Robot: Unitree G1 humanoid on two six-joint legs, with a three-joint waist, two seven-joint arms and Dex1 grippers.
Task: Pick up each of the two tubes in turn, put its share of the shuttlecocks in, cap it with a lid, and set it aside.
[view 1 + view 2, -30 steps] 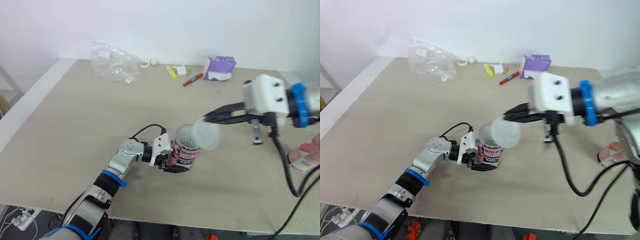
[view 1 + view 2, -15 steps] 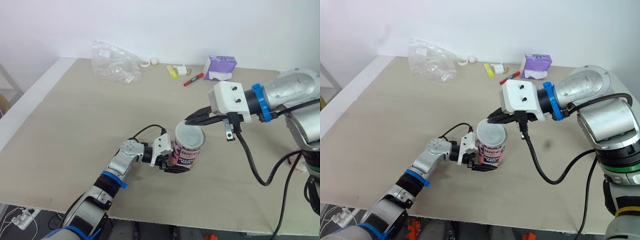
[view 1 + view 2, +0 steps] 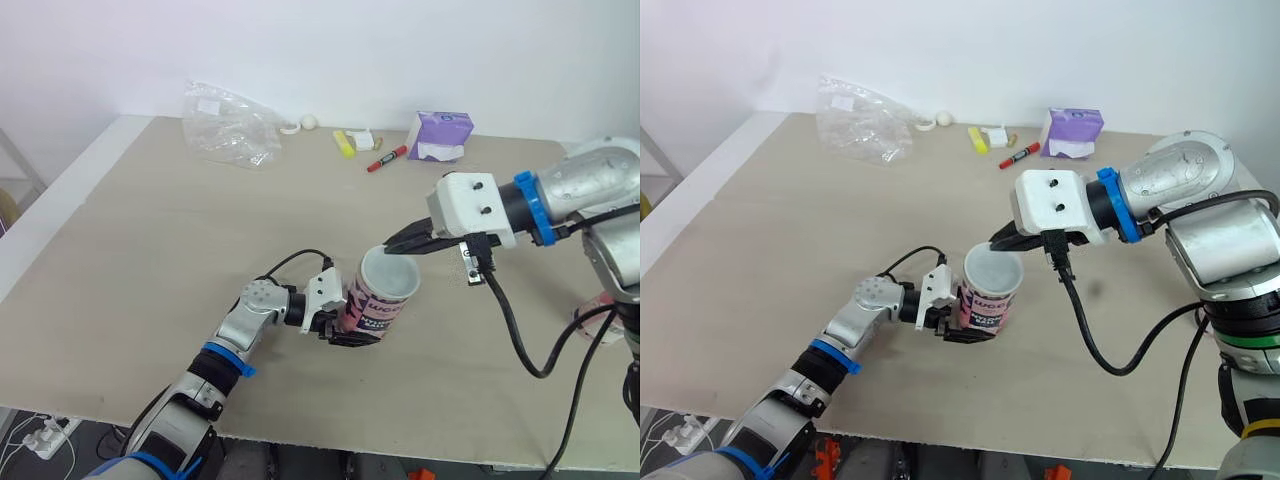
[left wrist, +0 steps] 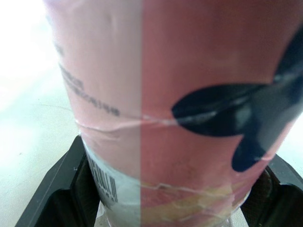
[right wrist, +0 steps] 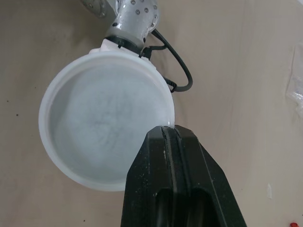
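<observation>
Clamped low around its body by the closed left gripper [image 3: 340, 328], near the middle of the beige table [image 3: 150, 230]: a pink printed cardboard tube [image 3: 377, 308], tilted a little to the right. Pinched by one edge in the shut tips of the right gripper [image 3: 390, 247], at the tube's mouth: a round translucent white plastic lid [image 3: 390, 277]. Could seat crooked or spring off if pushed from that single edge (nothing steadying the opposite rim); could also lever the tube over in its low grip. Impossible to see any shuttlecocks under the lid. Hard to identify a pinkish thing [image 3: 600, 304] at the right table edge, cut off behind the right arm.
</observation>
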